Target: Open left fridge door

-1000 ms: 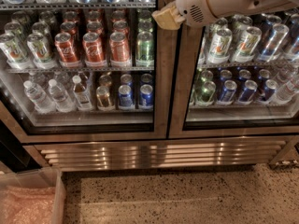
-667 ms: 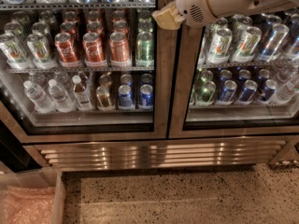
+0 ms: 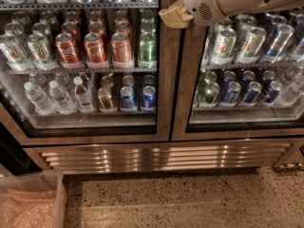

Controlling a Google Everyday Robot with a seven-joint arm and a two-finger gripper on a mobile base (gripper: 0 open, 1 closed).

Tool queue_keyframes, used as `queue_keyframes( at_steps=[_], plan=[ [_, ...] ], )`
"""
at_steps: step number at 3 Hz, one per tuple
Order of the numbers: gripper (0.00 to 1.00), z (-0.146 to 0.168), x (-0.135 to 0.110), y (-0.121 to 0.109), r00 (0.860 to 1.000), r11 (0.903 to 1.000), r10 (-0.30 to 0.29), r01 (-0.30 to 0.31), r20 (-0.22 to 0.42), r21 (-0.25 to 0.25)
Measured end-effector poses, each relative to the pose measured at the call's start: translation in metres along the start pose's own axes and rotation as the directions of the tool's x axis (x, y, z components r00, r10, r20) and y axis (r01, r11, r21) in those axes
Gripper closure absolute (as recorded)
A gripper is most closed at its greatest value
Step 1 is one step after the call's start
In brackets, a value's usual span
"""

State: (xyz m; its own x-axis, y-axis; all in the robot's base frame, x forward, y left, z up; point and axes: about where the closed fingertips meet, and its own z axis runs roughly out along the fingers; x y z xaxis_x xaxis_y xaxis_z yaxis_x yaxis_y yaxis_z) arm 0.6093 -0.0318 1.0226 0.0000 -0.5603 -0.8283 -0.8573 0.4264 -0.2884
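So the fridge (image 3: 161, 156) fills most of the view, and the left fridge door (image 3: 164, 89) looks shut, with its steel frame flush against the twin door's. Red cans (image 3: 95, 49) and water bottles (image 3: 48, 97) show behind the glass. The pincer (image 3: 172, 16) sits up top, right over that frame edge by the centre seam - it's shut, but it's hard to tell whether it's got hold of anything.

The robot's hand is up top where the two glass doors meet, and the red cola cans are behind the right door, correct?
Not quite: the camera view shows the red cola cans behind the steel-framed glass left fridge door, not the right one. The robot's hand is indeed up top, at that door's inner edge.
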Motion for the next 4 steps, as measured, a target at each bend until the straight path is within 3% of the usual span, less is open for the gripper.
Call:
queue_keyframes(
  at_steps=[1, 4],
  plan=[
    [1.00, -0.0038, 0.0048, -0.0190, 1.000, 1.0000, 0.000, 0.000, 0.000, 0.000],
    [1.00, -0.0041, 0.0043, -0.0201, 1.000, 1.0000, -0.002, 0.002, 0.003, -0.004]
  ],
)
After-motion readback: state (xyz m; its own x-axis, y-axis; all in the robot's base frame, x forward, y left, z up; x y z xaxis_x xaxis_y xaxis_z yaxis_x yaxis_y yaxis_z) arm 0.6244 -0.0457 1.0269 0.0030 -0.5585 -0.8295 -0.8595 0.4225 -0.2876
